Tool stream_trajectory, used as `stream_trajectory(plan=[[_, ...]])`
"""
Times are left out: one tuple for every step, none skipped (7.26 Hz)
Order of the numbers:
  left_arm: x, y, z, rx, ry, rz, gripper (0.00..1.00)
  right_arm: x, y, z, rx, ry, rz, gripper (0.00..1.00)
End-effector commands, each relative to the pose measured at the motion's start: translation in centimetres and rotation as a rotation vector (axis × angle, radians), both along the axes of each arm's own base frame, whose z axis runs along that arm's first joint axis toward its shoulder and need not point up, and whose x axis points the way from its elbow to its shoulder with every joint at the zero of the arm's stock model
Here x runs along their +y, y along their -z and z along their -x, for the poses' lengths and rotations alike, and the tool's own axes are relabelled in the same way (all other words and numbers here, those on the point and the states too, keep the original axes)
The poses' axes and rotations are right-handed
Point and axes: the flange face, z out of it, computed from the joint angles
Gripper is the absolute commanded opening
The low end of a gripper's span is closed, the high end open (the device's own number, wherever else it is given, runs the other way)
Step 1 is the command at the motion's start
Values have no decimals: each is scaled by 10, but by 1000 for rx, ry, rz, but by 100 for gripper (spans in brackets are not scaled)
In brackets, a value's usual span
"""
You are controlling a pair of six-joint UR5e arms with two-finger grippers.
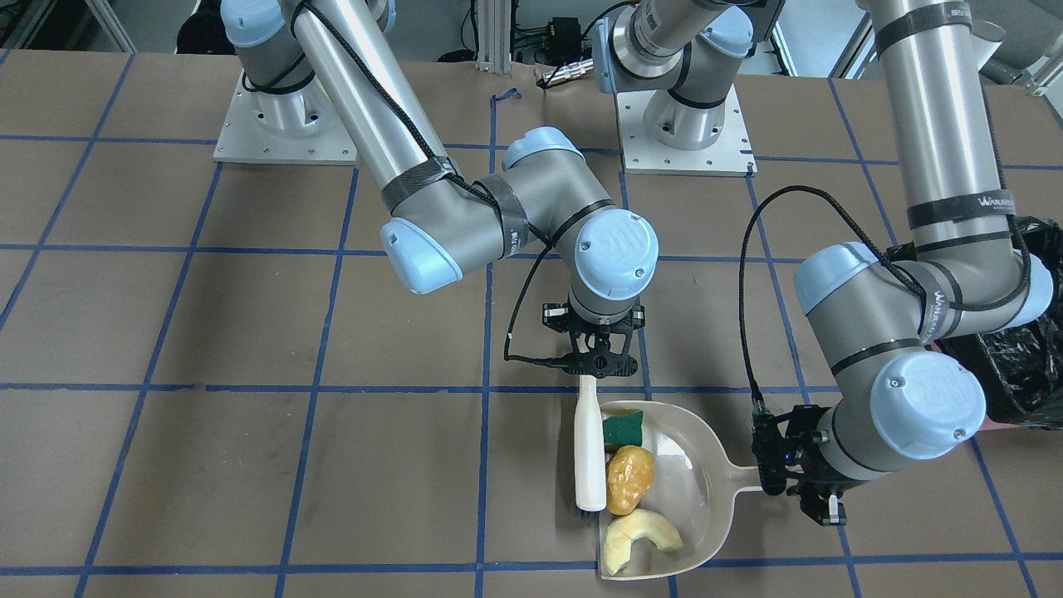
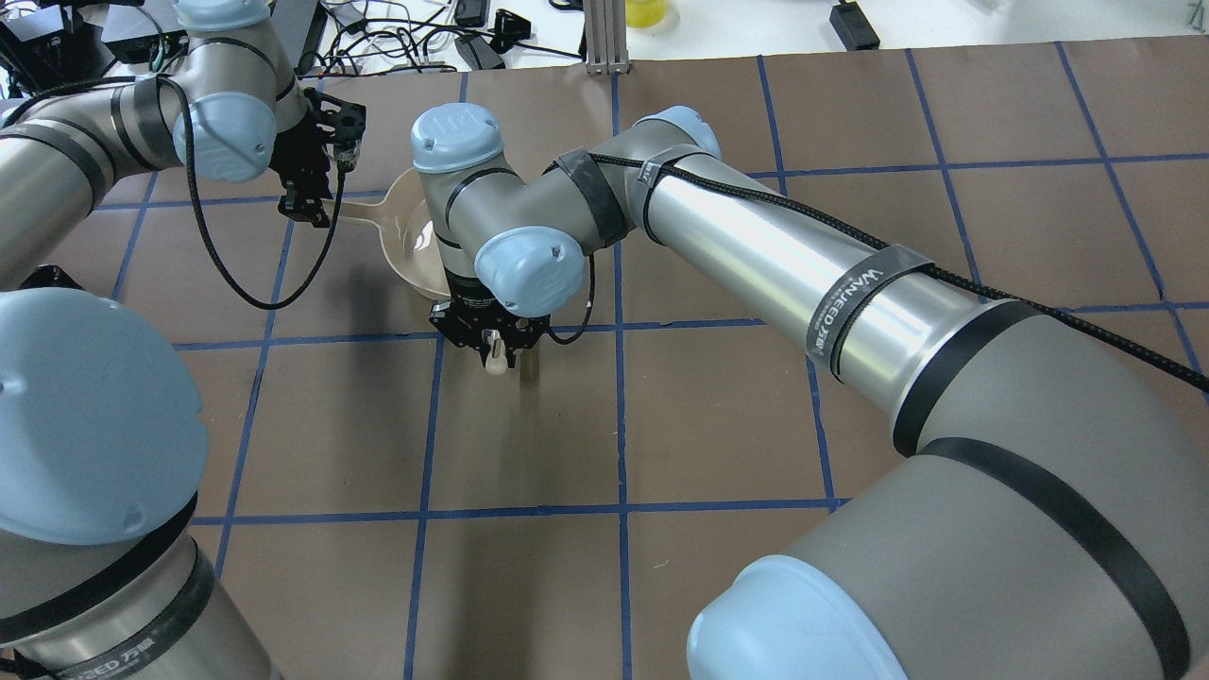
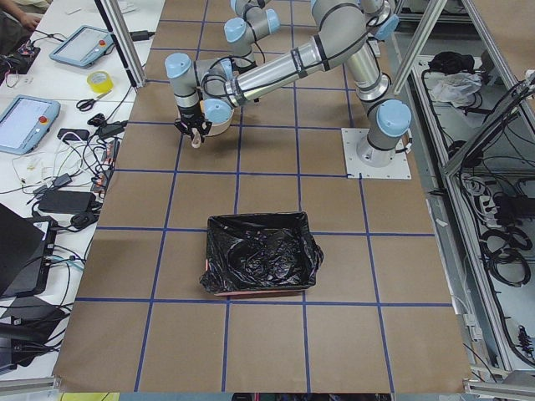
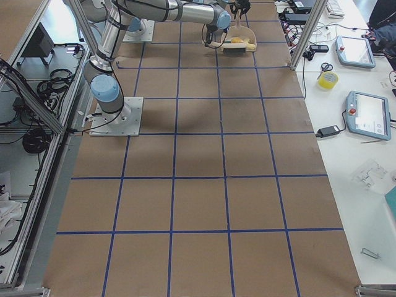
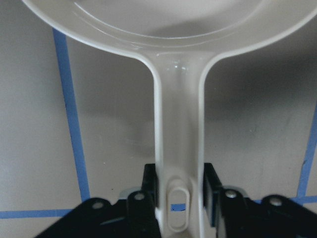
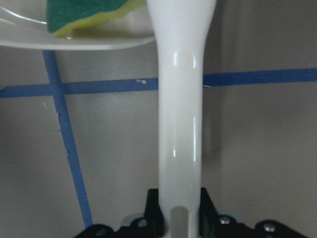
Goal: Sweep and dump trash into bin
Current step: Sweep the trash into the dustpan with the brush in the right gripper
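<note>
The beige dustpan (image 1: pixel 702 490) is held above the table and holds all three pieces of trash: the yellow-and-green sponge (image 1: pixel 623 429), the golden-brown lump (image 1: pixel 629 479) and the pale crescent (image 1: pixel 638 540). My left gripper (image 1: pixel 776 473) is shut on the dustpan's handle (image 5: pixel 178 148). My right gripper (image 1: pixel 591 370) is shut on the handle of a white brush (image 1: pixel 590 448), which lies along the dustpan's open mouth beside the trash. The sponge also shows in the right wrist view (image 6: pixel 84 15). The black-lined bin (image 3: pixel 261 255) stands further along the table on my left side, and its edge shows in the front-facing view (image 1: pixel 1021 365).
The table is covered in brown paper with a blue tape grid. The two arm bases (image 1: pixel 282 124) (image 1: pixel 685 124) stand at the robot's side of the table. A side bench with tablets, tape and cables (image 4: pixel 365 111) runs beyond the table's far edge.
</note>
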Motion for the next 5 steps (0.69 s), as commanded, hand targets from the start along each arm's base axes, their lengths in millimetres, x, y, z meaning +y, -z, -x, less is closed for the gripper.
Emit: stream_trajectory(plan=[[0,0,0,2,0,0,19,6,-7,-14,-50,-10,7,0],[0,0,0,2,0,0,19,7,-11,-19,-63,-13,25,0],[0,1,0,2,0,-1,19,9,-9,-23,-71,-15,16,0],[0,1,-1,4,-1,-1,19,9,-10,-22,-65,-37,23,0],[1,0,0,4,0,0,19,3,-14,-14,-65,-67,29,0]])
